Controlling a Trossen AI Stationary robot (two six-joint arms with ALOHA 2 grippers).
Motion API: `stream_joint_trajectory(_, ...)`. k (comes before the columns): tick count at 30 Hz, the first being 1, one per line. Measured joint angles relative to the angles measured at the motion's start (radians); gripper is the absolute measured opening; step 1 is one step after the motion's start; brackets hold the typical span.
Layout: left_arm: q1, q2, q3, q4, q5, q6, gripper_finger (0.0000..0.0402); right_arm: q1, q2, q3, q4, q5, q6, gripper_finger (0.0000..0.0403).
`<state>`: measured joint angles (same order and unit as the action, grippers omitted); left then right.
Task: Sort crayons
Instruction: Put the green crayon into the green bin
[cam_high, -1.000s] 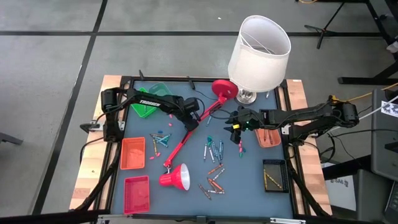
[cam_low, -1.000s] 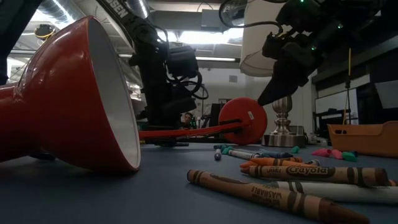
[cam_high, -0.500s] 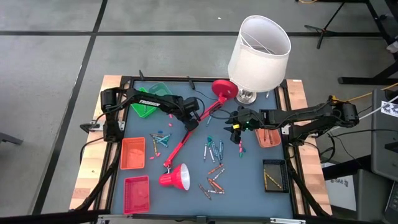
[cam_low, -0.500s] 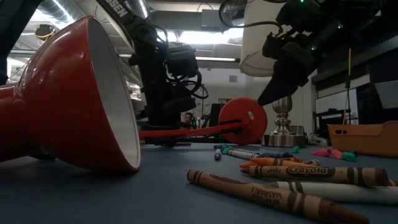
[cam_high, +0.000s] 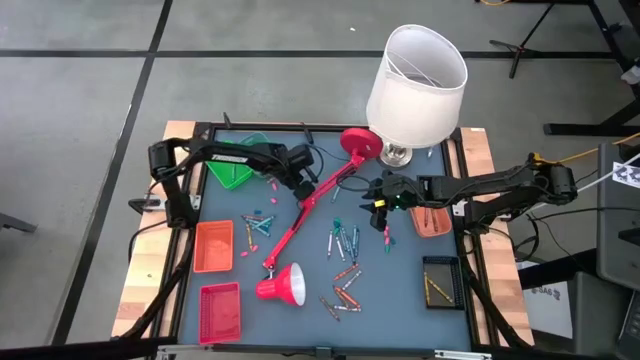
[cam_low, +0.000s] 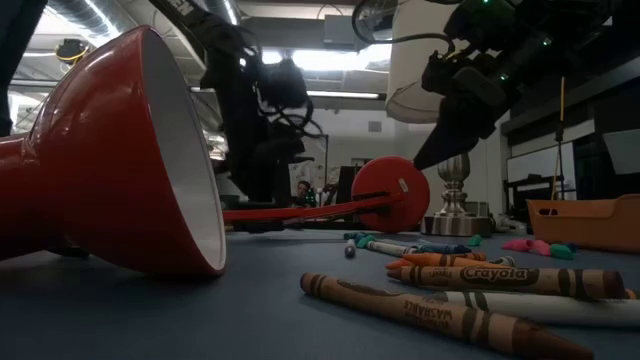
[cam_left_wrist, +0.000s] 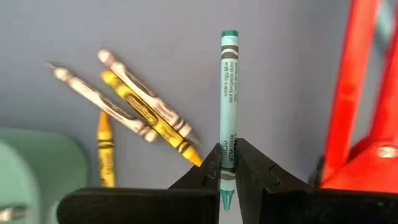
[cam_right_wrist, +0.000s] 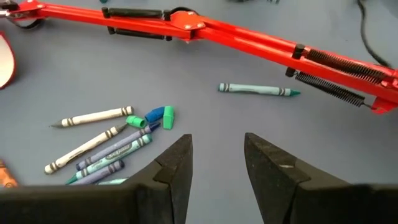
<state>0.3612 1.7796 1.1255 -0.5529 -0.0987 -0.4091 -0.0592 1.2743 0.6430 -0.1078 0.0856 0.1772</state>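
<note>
My left gripper (cam_high: 297, 166) is shut on a teal crayon (cam_left_wrist: 228, 106) above the table's far left part, beside the green tray (cam_high: 235, 166) and the red lamp arm (cam_high: 305, 205). Yellow and grey crayons (cam_left_wrist: 140, 115) lie flat on the table under it. My right gripper (cam_high: 377, 203) hangs open and empty above the table right of centre; its fingers (cam_right_wrist: 177, 165) stand over loose teal, blue and grey crayons (cam_right_wrist: 115, 146). More crayons lie in clusters in the middle (cam_high: 345, 240), toward the near edge (cam_high: 343, 295) and at the left (cam_high: 258, 225). My left gripper pinches the teal crayon between its two fingers near its pointed end (cam_left_wrist: 227, 163). The crayon runs along the fingers and most of its length sticks out past their tips. It shows clear of the crayons on the table below.
A red desk lamp lies across the table: base (cam_high: 360, 143), shade (cam_high: 283, 285). A white-shaded lamp (cam_high: 415, 85) stands at the far right. Trays: orange (cam_high: 213, 245), red (cam_high: 220, 308), brown (cam_high: 432, 220), black (cam_high: 440, 280).
My left gripper has gone toward the table's far left, toward the green tray, and a little up, with the teal crayon still in its fingers.
</note>
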Motion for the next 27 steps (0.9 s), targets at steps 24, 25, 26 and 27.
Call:
stream_joint_trajectory(24, 0.184, -0.374, 0.003, -0.702, -0.18, -0.034, 0.0012, 0.0, 0.0, 0.0, 0.002, 0.0, 0.0, 0.0143)
stream_joint_trajectory(25, 0.194, -0.374, 0.003, -0.733, -0.18, -0.042, 0.0012, 0.0, 0.0, 0.0, 0.002, 0.0, 0.0, 0.0143)
stream_joint_trajectory(26, 0.203, -0.374, 0.003, -0.757, -0.18, -0.051, 0.0012, 0.0, 0.0, 0.0, 0.002, 0.0, 0.0, 0.0143)
stream_joint_trajectory(27, 0.211, -0.374, 0.003, -0.777, -0.181, -0.057, 0.0012, 0.0, 0.0, 0.0, 0.002, 0.0, 0.0, 0.0143)
